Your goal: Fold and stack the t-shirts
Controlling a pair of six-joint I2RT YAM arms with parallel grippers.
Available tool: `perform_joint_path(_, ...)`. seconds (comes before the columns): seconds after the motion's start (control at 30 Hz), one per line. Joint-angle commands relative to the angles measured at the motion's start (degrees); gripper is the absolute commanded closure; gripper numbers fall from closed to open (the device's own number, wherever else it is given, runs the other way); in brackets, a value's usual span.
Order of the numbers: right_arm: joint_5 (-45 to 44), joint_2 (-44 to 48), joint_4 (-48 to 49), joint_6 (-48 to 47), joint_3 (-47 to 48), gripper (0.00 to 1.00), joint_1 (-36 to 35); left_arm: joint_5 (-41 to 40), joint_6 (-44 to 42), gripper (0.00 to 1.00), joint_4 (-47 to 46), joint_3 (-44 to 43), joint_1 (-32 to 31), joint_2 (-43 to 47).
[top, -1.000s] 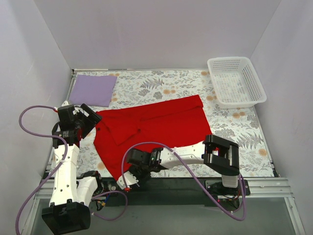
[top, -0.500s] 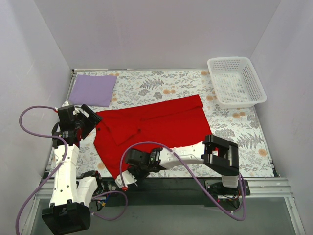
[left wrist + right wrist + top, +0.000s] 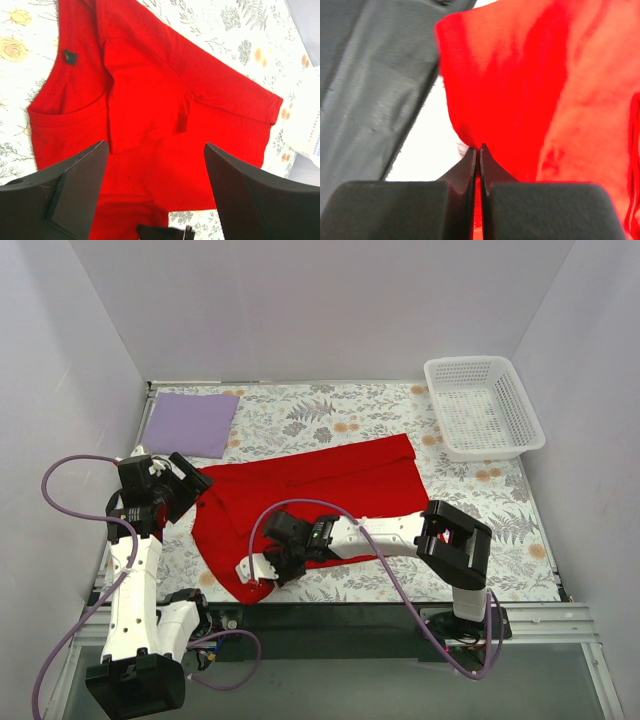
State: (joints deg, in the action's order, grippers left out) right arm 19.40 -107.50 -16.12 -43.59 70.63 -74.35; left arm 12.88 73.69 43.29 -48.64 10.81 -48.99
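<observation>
The red t-shirt (image 3: pixel 330 485) lies spread across the middle of the flowered table, collar toward the left. My right gripper (image 3: pixel 262 570) is shut on its near left corner, with red cloth pinched between the pads (image 3: pixel 478 149) and the fabric (image 3: pixel 520 75) bunched just beyond them. My left gripper (image 3: pixel 186 483) hovers open at the shirt's left edge, its fingers straddling red cloth (image 3: pixel 150 100) below the collar without touching it; nothing is between them (image 3: pixel 155 147). The lavender t-shirt (image 3: pixel 192 423) lies as a flat rectangle at the far left corner.
A white mesh basket (image 3: pixel 483 408) stands at the far right corner. The table's dark front edge (image 3: pixel 370 75) runs right beside my right gripper. White walls close in the left, right and far sides.
My right gripper has shut on the red shirt's near corner. The left arm has barely moved and stays open.
</observation>
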Motion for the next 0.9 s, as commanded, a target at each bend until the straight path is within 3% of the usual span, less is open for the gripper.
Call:
perform_joint_path(0.0, 5.8, 2.6, 0.1, 3.2, 2.7, 0.99, 2.8, 3.4, -0.9, 0.24, -0.7, -0.5, 0.3, 1.1)
perform_joint_path(0.43, 19.3, 0.5, 0.1, 9.1, 4.1, 0.99, 14.8, 16.7, -1.4, 0.3, -4.6, 3.9, 0.3, -0.8)
perform_joint_path(0.87, 27.2, -2.0, 0.8, 13.6, 5.0, 0.99, 22.0, 28.7, -2.1, 0.36, -6.5, 9.1, 0.2, -3.2)
